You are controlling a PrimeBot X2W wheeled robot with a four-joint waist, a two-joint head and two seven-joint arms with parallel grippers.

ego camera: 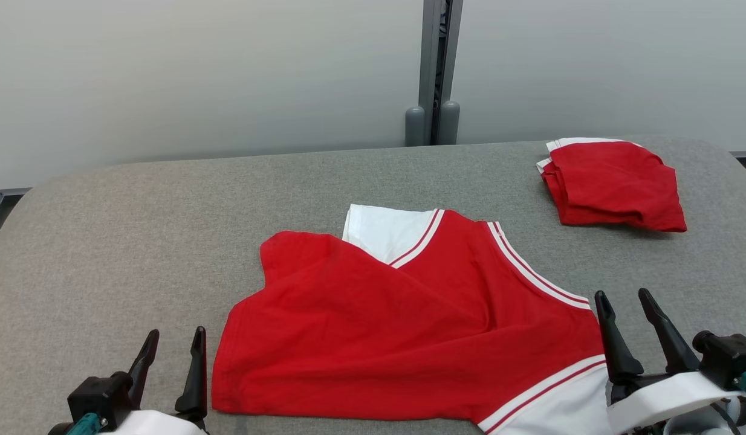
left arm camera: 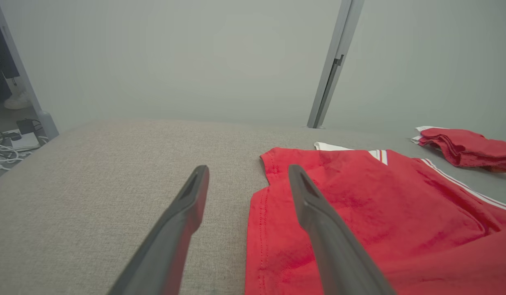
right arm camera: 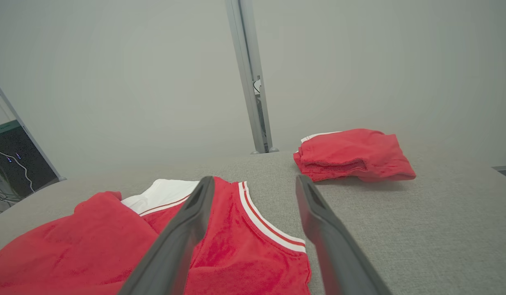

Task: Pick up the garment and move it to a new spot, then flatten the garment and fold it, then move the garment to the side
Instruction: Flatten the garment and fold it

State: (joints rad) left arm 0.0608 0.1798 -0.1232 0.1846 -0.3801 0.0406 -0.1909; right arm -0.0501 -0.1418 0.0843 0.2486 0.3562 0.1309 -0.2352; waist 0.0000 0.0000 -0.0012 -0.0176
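The red garment [ego camera: 397,338], partly folded over itself, lies at the near middle of the grey worktop [ego camera: 137,241]. The left gripper [ego camera: 176,331] is just beside its left edge, jaws spread and empty. The right gripper [ego camera: 622,293] is at its right edge, jaws likewise spread. A folded red pile [ego camera: 615,184] lies far right, well apart.

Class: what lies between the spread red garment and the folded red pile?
Bare grey table separates the garment from the pile, clearest in the head view.
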